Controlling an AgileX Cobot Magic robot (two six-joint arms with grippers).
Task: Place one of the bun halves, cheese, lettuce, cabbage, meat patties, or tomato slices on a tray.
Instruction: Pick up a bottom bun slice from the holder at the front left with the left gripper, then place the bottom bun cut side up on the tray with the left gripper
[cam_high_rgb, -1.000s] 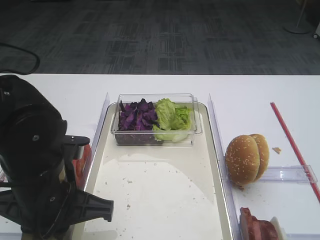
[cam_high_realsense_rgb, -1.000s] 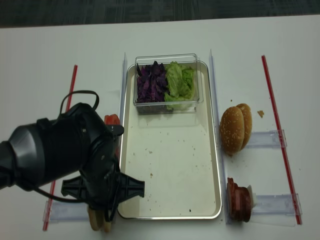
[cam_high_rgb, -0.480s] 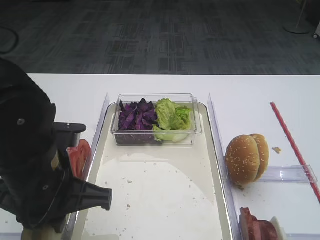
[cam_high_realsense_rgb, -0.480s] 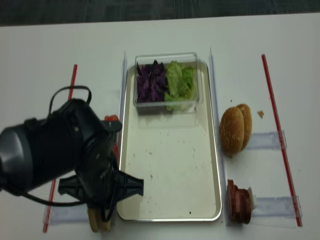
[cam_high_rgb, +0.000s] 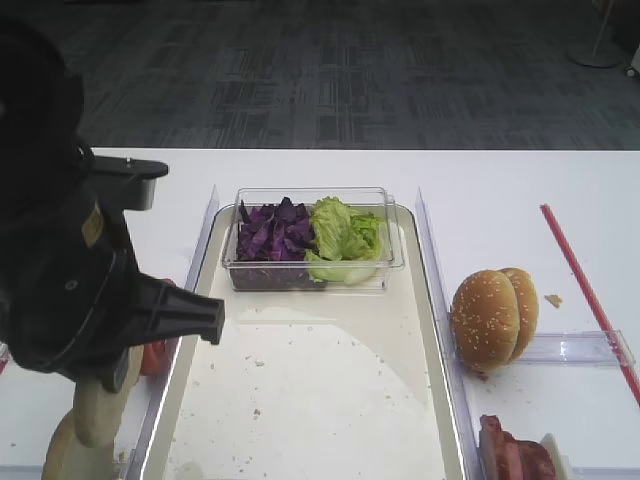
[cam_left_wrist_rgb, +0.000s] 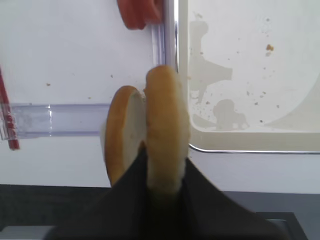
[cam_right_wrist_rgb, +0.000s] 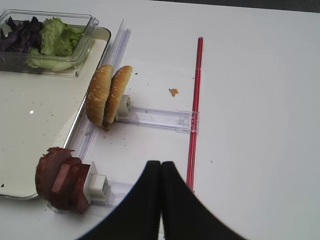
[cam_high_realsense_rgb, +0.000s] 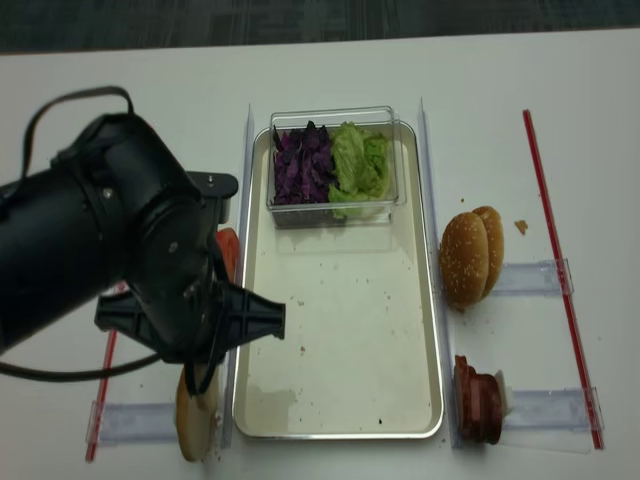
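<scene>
The left claw (cam_left_wrist_rgb: 165, 172) is clamped on a pale bun half (cam_left_wrist_rgb: 166, 130), pinching it on edge, with a second bun half (cam_left_wrist_rgb: 122, 132) standing right beside it on the left. Both sit just off the tray's near-left corner (cam_left_wrist_rgb: 250, 149), over the clear plastic rack (cam_left_wrist_rgb: 55, 119). From the high views the left arm's dark bulk hides most of the fingers; only a dark fingertip and the bun (cam_high_rgb: 103, 405) poke out beneath it, and another bun half (cam_high_rgb: 70, 455) is cut off by the bottom edge. The tomato slices (cam_high_realsense_rgb: 229, 250) peek out beside the arm, mostly covered.

Against a second ago, the arm has risen and pulled back toward the table's far side, and the gripped bun half has lifted with it.

The right claw (cam_right_wrist_rgb: 160, 165) is half open and empty, hovering over bare table beside the red strip (cam_right_wrist_rgb: 195, 107). Its camera gives a clear look at the meat patties (cam_right_wrist_rgb: 62, 177) and the seeded buns (cam_right_wrist_rgb: 107, 94), which the left wrist view misses. In the tub (cam_high_realsense_rgb: 335, 165) at the tray's far end lie cabbage (cam_high_realsense_rgb: 300, 165) and lettuce (cam_high_realsense_rgb: 362, 165).
</scene>
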